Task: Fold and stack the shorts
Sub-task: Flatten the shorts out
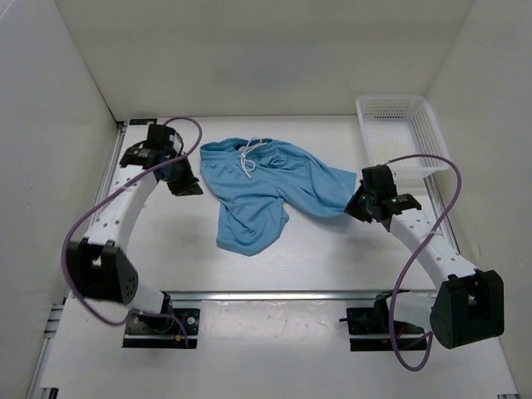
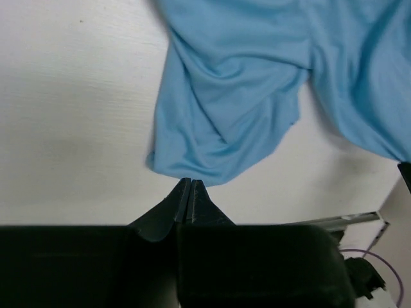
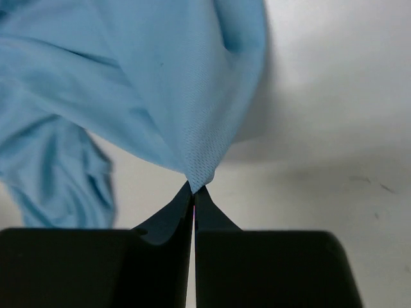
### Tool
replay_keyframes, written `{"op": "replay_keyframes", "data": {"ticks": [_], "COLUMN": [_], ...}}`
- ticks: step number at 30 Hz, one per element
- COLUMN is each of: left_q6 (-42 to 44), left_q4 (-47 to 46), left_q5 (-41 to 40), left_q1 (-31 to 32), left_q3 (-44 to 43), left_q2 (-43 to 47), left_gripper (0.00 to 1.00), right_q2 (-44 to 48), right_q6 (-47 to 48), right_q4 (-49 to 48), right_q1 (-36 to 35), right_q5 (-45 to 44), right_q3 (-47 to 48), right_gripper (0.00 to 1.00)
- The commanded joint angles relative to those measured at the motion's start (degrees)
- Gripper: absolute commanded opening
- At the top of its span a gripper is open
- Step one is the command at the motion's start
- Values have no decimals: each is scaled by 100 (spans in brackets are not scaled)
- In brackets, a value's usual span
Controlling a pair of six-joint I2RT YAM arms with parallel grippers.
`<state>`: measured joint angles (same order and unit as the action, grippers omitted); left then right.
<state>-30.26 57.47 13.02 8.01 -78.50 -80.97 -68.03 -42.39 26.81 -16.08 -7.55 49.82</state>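
— Shorts (image 1: 266, 187): where do they lie, and is there a hold on them?
— You have them spread mid-table (image 1: 332, 258), waist towards the far wall, white drawstring (image 1: 248, 158) on top, 1 leg towards you and the other out to the right. Your right gripper (image 3: 192, 189) is pinched tight on the tip of the leg hem nearest it. Its wrist view shows the cloth drawn into a peak at the fingertips.
— And the left gripper (image 2: 191, 183)?
— Its fingers are pressed together on nothing. It sits beside the waist end, close to the cloth but apart from it in the top view.
— Why a corner?
— I'd judge 1 corner gives you a clean edge to carry across for the fold. Cloth this thin would likely sag and bunch if you lifted it from the middle.
— The surface and the room?
— A plain, smooth white table, so the fabric may slide as you pull. White walls (image 1: 249, 58) close it in on 3 sides, and a white mesh basket (image 1: 397, 125) sits at the far right corner, near the leg you hold
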Motion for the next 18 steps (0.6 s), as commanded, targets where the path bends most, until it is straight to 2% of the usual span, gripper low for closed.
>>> {"op": "replay_keyframes", "data": {"ticks": [1,4,5,7,8,10,11,16,18], "left_q6": [29,29,116,178,231,231,231,362,433], "left_q4": [-386,-517,-518,-518,-518,-518,-518,-281,-149], "left_q5": [-369,-598,-677,-792,-879,-1028,-1029,-1380,-1450], "left_q1": [183,183,183,183,122,52,51,-10,-10], "left_q3": [-68,-384,-516,-1016,-1184,-1790,-2018,-3773,-4303], "left_q2": [-462,-910,-1321,-1771,-2173,-2562,-2773,-4469,-4961], "left_gripper": [15,39,50,66,81,95,100,100,100], "right_q2": [123,185,185,185,185,185,185,238,238], "right_q6": [108,161,213,214,266,266,319,381,695], "right_q4": [114,176,176,176,228,298,299,421,422], "right_q1": [43,43,43,43,43,43,43,96,149], "right_q5": [-185,-334,-335,-335,-335,-335,-335,-230,-116], "right_q3": [-148,-210,-210,-96,-96,-25,27,27,176], "right_gripper": [0,0,0,0,0,0,0,0,0]}}
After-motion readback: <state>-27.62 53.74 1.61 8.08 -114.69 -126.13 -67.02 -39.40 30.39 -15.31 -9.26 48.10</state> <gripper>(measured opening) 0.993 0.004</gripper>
